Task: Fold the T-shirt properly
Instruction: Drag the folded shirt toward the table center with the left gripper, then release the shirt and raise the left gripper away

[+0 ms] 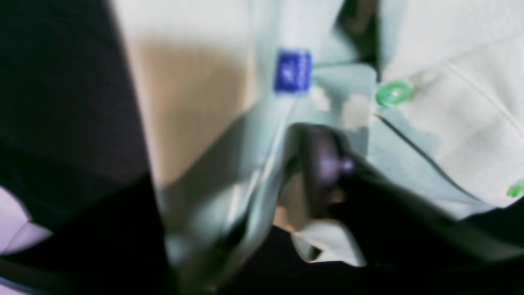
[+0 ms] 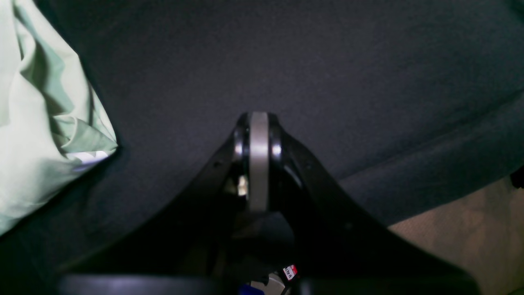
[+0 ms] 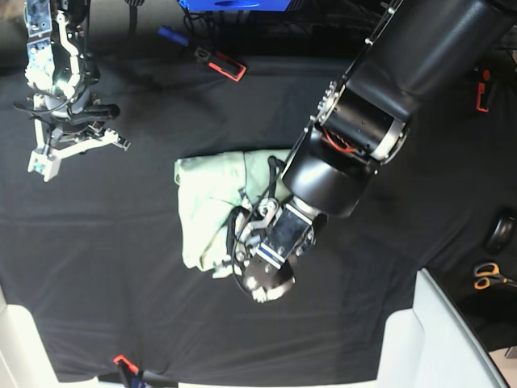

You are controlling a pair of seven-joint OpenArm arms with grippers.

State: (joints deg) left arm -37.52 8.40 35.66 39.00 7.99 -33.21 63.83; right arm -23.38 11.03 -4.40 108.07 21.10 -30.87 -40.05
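The T-shirt (image 3: 212,202), pale mint green, lies folded into a compact bundle in the middle of the black-covered table (image 3: 121,267). My left gripper (image 3: 241,236) hovers at the bundle's near right edge. The blurred left wrist view shows the collar, a blue label (image 1: 292,70) and a green button (image 1: 394,92). One dark finger (image 1: 323,164) stands right of centre, its jaws apart, with loose cloth lying between them. My right gripper (image 2: 250,123) is shut on nothing, over bare cloth at the table's far left, with the T-shirt's edge (image 2: 41,123) off to its right.
A red-and-black tool (image 3: 220,64) and a blue box (image 3: 234,3) lie at the table's far edge. Orange-handled scissors (image 3: 487,276) sit at the right. A white panel (image 3: 440,339) rises at the near right corner, and a small red clip (image 3: 121,360) marks the near edge.
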